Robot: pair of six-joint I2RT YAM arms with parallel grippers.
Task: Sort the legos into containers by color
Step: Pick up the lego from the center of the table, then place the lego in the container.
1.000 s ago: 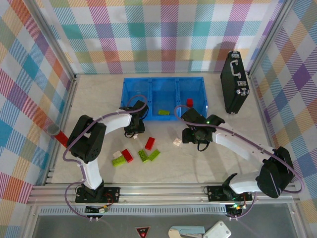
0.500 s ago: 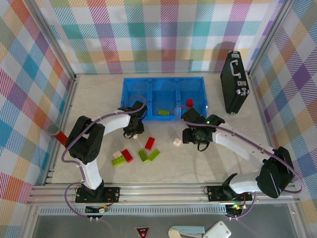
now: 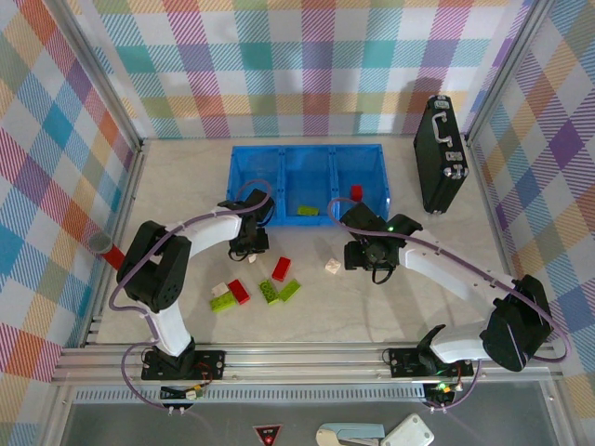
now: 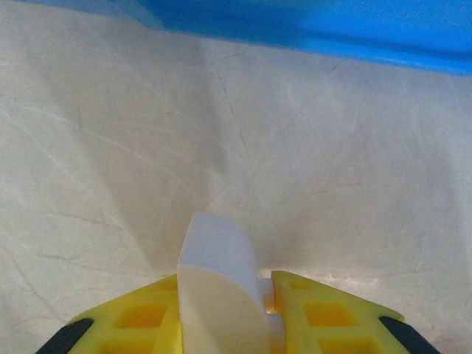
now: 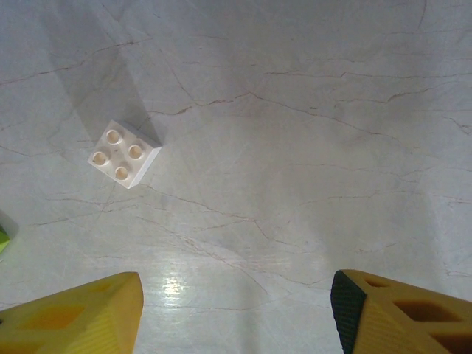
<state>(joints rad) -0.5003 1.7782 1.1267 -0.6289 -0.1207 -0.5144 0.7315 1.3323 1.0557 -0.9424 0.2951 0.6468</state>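
My left gripper (image 4: 228,313) is shut on a cream-white lego (image 4: 220,271), low over the table just in front of the blue tray (image 4: 310,26). From above, that gripper (image 3: 249,244) sits near the tray's left compartment (image 3: 256,177). My right gripper (image 5: 236,310) hangs open over bare table, and a white four-stud lego (image 5: 123,153) lies ahead of it to the left. The top view shows this white lego (image 3: 331,267) just left of the right gripper (image 3: 365,256). A green lego (image 3: 306,211) lies in the middle compartment and a red lego (image 3: 355,192) in the right one.
Loose legos lie near the front: red (image 3: 281,268), red (image 3: 239,291), green (image 3: 270,291), green (image 3: 290,289), green (image 3: 221,302) and white (image 3: 219,289). A black case (image 3: 439,153) stands at the back right. A red cylinder stands at the table's left edge.
The left gripper's jaws have closed on the white lego and it has shifted slightly. The right arm has stayed where it was.
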